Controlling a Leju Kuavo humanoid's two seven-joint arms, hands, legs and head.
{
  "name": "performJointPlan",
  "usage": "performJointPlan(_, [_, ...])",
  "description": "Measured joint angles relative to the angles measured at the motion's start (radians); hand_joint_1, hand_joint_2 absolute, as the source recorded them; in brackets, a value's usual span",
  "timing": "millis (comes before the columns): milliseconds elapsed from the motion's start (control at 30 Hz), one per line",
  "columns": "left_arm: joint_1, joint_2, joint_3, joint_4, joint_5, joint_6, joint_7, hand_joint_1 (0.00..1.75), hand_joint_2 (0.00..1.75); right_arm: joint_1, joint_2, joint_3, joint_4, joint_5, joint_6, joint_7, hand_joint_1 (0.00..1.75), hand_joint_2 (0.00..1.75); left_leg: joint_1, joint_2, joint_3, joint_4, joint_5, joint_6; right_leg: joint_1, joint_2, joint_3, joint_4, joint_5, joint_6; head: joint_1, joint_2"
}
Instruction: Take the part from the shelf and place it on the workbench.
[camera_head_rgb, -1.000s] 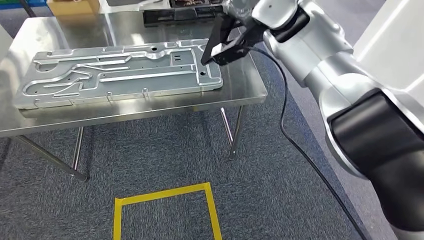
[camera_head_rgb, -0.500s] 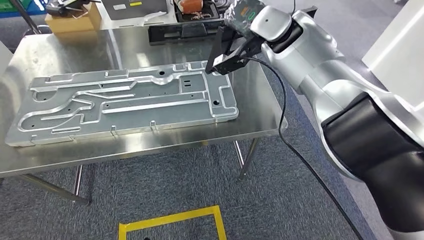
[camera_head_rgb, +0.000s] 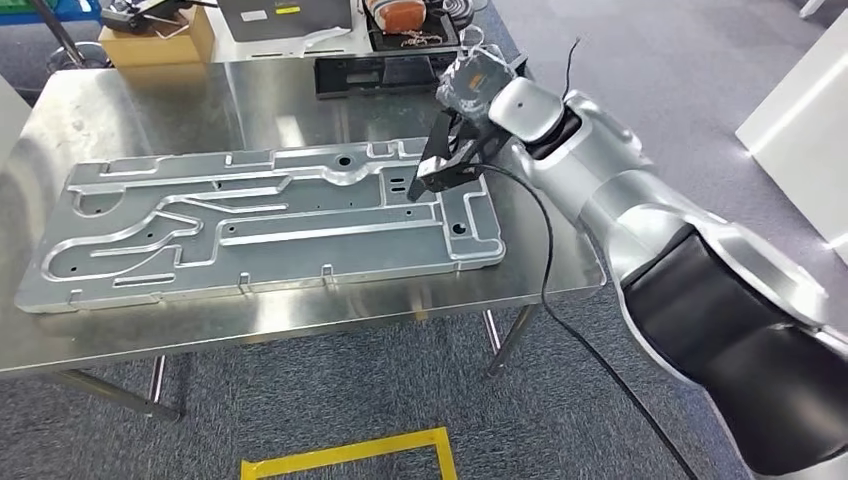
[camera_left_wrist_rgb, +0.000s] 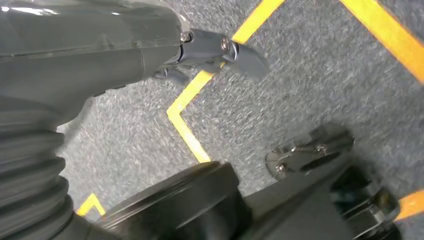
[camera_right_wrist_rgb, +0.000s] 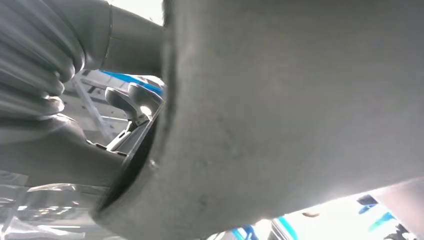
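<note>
Yellow floor tape (camera_head_rgb: 350, 452) sat nearest. Past it, the part (camera_head_rgb: 270, 225) lay flat on the steel workbench (camera_head_rgb: 150, 100). The right hand (camera_head_rgb: 445, 165) was above its far right edge. Behind sat a black tray (camera_head_rgb: 385, 72) and cardboard box (camera_head_rgb: 160, 40). Left hand (camera_left_wrist_rgb: 220, 50) hung over carpet, open.

I'm working in what looks like a factory workshop: a stainless steel workbench (camera_head_rgb: 300, 100) on grey industrial carpet (camera_head_rgb: 600, 60) marked with yellow floor tape (camera_head_rgb: 350, 452), a machined metal plate (camera_head_rgb: 270, 225), and a cardboard box (camera_head_rgb: 160, 40) behind.
</note>
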Motion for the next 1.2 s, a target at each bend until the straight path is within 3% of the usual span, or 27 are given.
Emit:
performJointPlan(200, [-0.013,0.007,0.0,0.0,-0.003,0.011,0.005,0.0,1.75,0.109,0.032,0.008,-0.022,0.0,-0.131,0.074,1.75,1.75,-0.007,0.006,0.003,0.001,-0.006,0.002,-0.01,0.004,0.004,-0.004,-0.012,0.021,0.0,0.0])
performJointPlan(400, [-0.017,0.008,0.001,0.0,-0.005,0.018,0.008,0.0,1.75,0.265,0.047,-0.016,-0.074,-0.033,-0.295,0.107,1.75,1.75,-0.007,0.007,0.009,0.001,-0.007,0.002,-0.01,0.005,0.009,-0.004,-0.013,0.023,0.0,0.0])
performJointPlan(600, [-0.021,0.007,0.001,0.0,-0.011,0.031,0.013,0.0,1.75,0.474,0.076,-0.111,-0.151,-0.063,-0.448,0.112,1.75,1.75,-0.007,0.011,0.022,0.0,-0.012,-0.002,-0.009,0.007,0.021,-0.004,-0.018,0.025,0.0,0.0])
performJointPlan(1000, [-0.019,-0.004,0.001,0.0,-0.019,0.041,0.011,0.0,1.75,0.769,0.132,-0.318,-0.315,0.023,-0.439,0.136,1.75,1.75,-0.006,0.013,0.04,-0.001,-0.019,-0.005,-0.009,0.008,0.038,-0.003,-0.026,0.023,0.0,0.0])
performJointPlan(1200, [-0.019,-0.004,0.001,0.0,-0.015,0.042,0.019,0.0,1.75,0.847,0.132,-0.398,-0.39,0.083,-0.399,0.139,1.75,1.75,-0.007,0.019,0.039,0.0,-0.02,-0.004,-0.009,0.012,0.037,-0.003,-0.026,0.024,0.0,0.0])
